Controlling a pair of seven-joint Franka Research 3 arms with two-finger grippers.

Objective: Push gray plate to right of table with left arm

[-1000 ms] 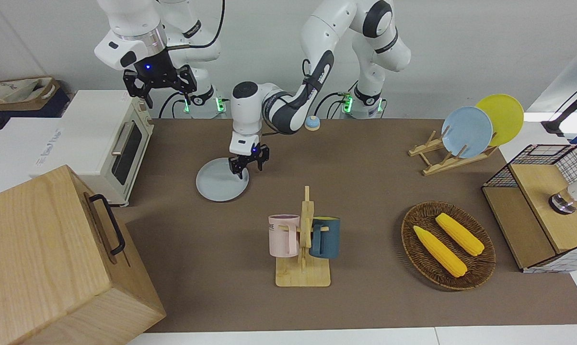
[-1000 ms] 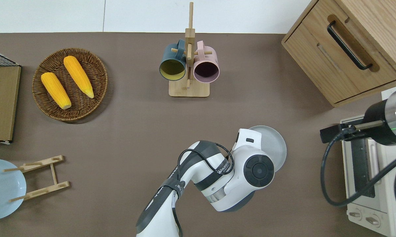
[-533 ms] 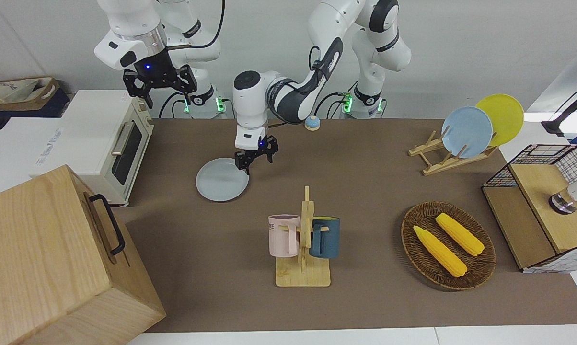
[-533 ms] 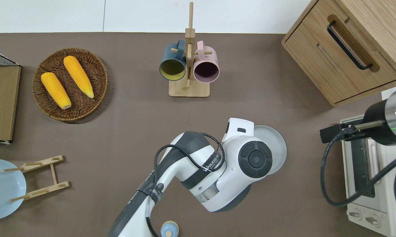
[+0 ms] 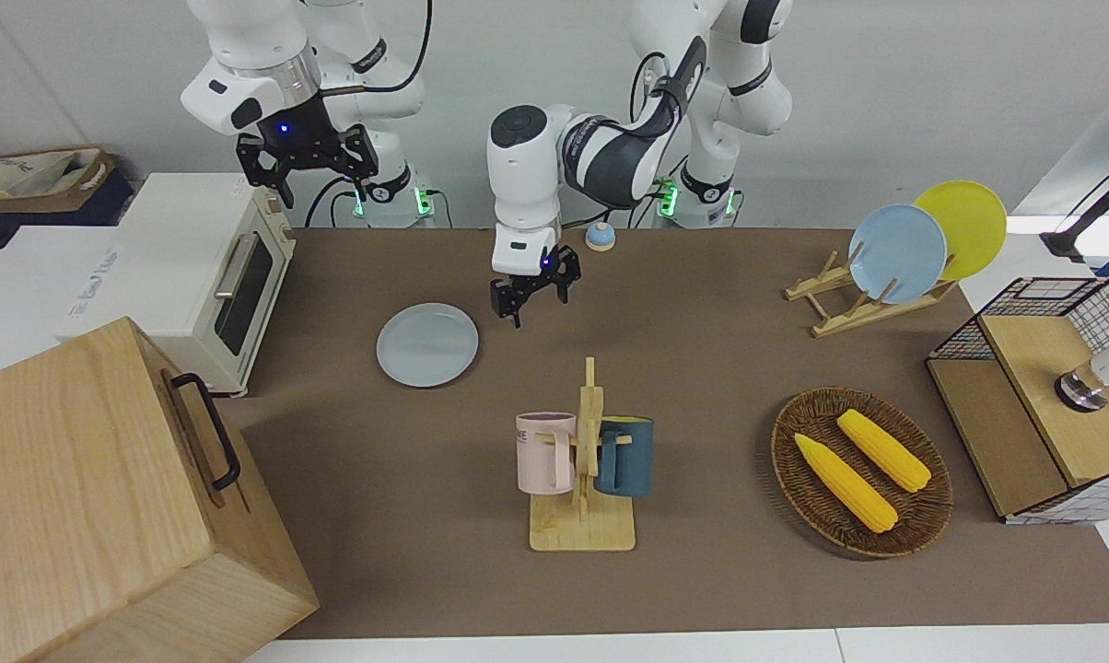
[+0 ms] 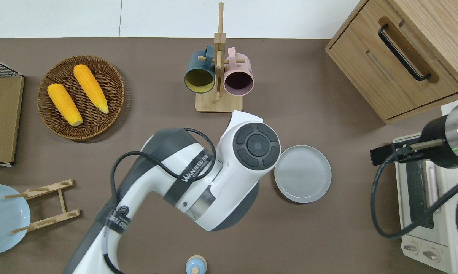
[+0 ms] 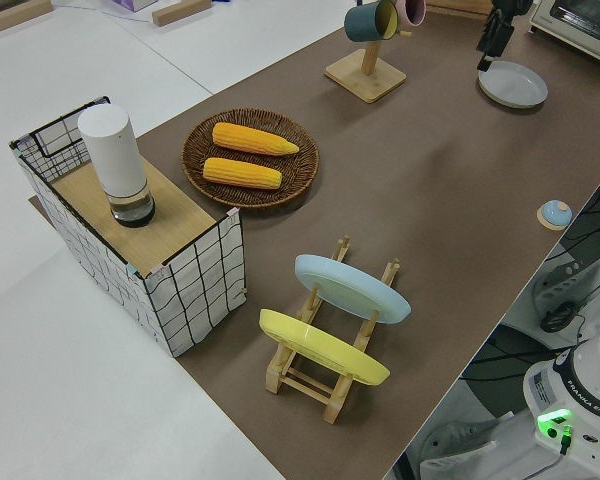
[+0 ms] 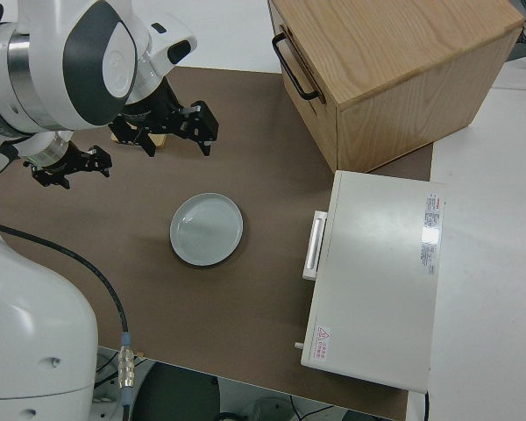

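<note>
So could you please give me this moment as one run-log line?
round pale gray plate: flat on table, untouched | left gripper: raised beside plate | right arm: parked

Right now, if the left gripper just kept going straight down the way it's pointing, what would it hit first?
Probably bare table. The left gripper points down, raised, beside the gray plate on the left arm's side, apart from its rim. Its height is unclear.

From overhead the left arm's bulky wrist (image 6: 256,146) hides its own end effector completely, the sky-blue plate (image 6: 2,217) and the toaster oven (image 6: 430,213) run off the picture's edges, and the wooden cabinet (image 5: 94,497) is cropped at the front view's corner.
</note>
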